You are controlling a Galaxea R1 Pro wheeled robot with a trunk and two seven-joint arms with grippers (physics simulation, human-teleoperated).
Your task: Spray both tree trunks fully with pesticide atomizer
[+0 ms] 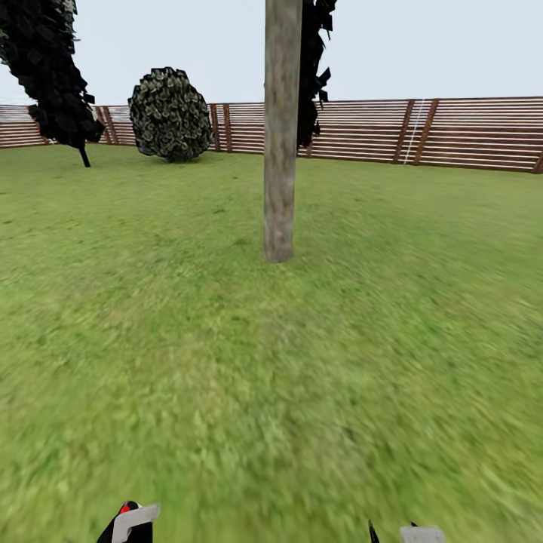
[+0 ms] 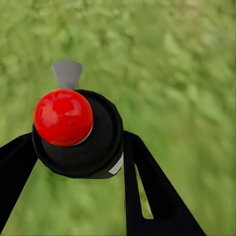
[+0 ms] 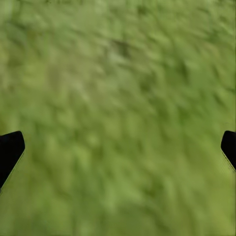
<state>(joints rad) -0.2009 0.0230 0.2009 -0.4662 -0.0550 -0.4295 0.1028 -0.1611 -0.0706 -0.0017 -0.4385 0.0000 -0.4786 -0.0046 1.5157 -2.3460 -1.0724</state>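
Observation:
A thick grey-brown tree trunk (image 1: 279,136) stands straight ahead on the grass floor (image 1: 271,377), its crown above the picture. The pesticide atomizer (image 2: 73,132), a black round body with a red ball top and a grey nozzle (image 2: 67,73), sits between the black fingers (image 2: 147,187) of my left gripper (image 2: 78,147), which is shut on it. In the head view it shows at the bottom edge, left (image 1: 130,522). My right gripper (image 3: 118,147) hangs open over bare grass, fingers (image 3: 10,150) wide apart; its tip shows in the head view (image 1: 407,534).
A brown slatted fence (image 1: 452,132) closes the lawn at the back. A round dark bush (image 1: 170,113) stands by the fence, a black cypress (image 1: 49,68) at far left, another (image 1: 313,68) behind the trunk. Open grass lies all around the trunk.

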